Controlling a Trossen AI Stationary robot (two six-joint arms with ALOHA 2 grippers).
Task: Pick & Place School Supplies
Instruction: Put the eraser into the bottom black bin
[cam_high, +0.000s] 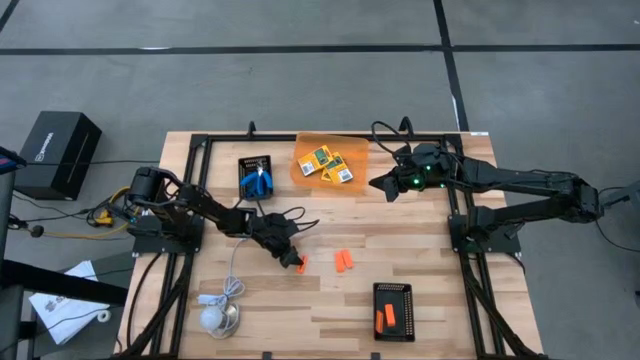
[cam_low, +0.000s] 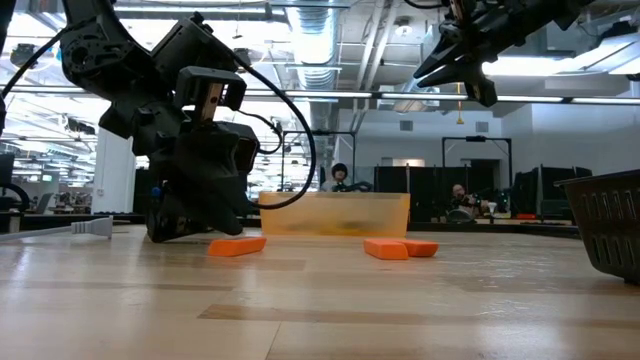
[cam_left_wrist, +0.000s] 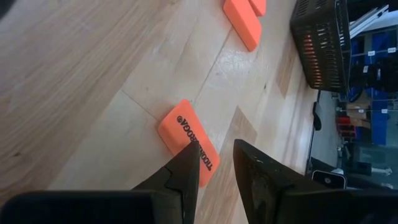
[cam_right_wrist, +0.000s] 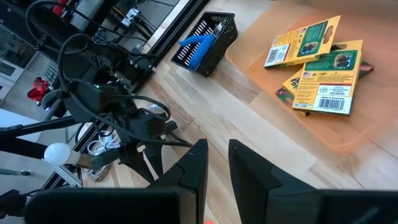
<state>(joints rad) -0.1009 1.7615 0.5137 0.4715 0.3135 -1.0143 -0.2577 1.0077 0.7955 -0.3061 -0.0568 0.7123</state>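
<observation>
While the left gripper (cam_left_wrist: 214, 165) is lowered over a flat orange stick (cam_left_wrist: 186, 140) near the middle of the wooden surface (cam_high: 330, 300), its jaws are held slightly apart, one tip on the stick, presumably for a grasp; two more sticks (cam_high: 343, 262) lie just beside; the right gripper (cam_high: 384, 184) is raised beside the translucent orange tray (cam_high: 305, 150) at the far edge, jaws narrowly apart, empty; glossy crayon boxes (cam_right_wrist: 320, 78) are stacked there; blue-handled scissors (cam_high: 258, 182) sit in a black mesh tray (cam_high: 254, 161).

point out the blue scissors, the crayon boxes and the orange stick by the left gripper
blue scissors (cam_high: 258, 183), high view, on the blue handles in the small black basket
crayon boxes (cam_right_wrist: 331, 81), right wrist view, on the green face of the nearest box
orange stick (cam_left_wrist: 186, 140), left wrist view, on its printed top face
</observation>
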